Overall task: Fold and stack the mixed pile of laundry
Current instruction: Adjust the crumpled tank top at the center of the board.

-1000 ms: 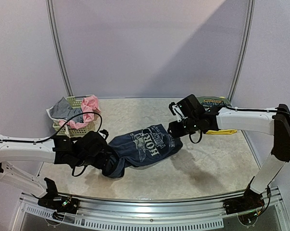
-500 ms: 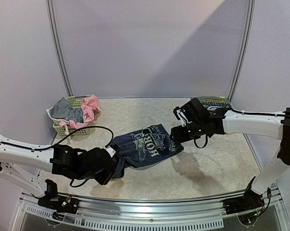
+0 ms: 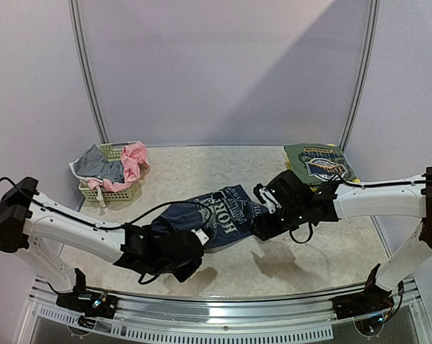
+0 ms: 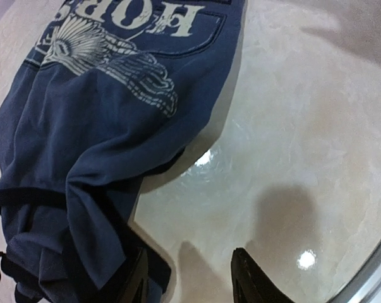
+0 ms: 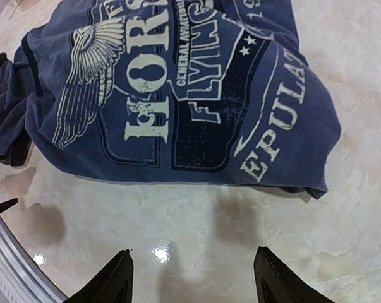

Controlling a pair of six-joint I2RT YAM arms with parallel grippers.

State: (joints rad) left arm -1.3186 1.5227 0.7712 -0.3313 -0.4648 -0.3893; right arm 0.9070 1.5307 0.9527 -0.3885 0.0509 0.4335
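1. Your left jaws stand partly apart and hold nothing. Mostly bare tabletop (image 4: 291, 158) shows between them, and one fingertip (image 4: 138, 281) sits right against the bunched end of the navy printed tee (image 4: 102, 126). Your right jaws stand wide and empty over bare tabletop, just short of the tee's edge.
2. The tee lies crumpled in the middle of the tabletop, between your two arms. A grey piece (image 3: 97, 163) and a pink piece (image 3: 135, 156) sit heaped on the basket (image 3: 115, 193) at the far left. A green printed garment (image 3: 317, 163) lies flat at the far right.
3. If you close the left jaws here, you likely pinch several gathered layers at once. The tee then lifts as a wad instead of opening out.
4. If you close the right jaws where they stand, they probably meet on nothing or scrape the tabletop. A pull from the left alone would drag the tee sideways and wrinkle it further.
5. The top view shows you the basket, the green garment and both arms, which neither wrist view shows. Both wrist views show the fingertip against the bunched cloth, which the arm hides from above. Only the right wrist view shows the strip of bare tabletop between those jaws and the tee.
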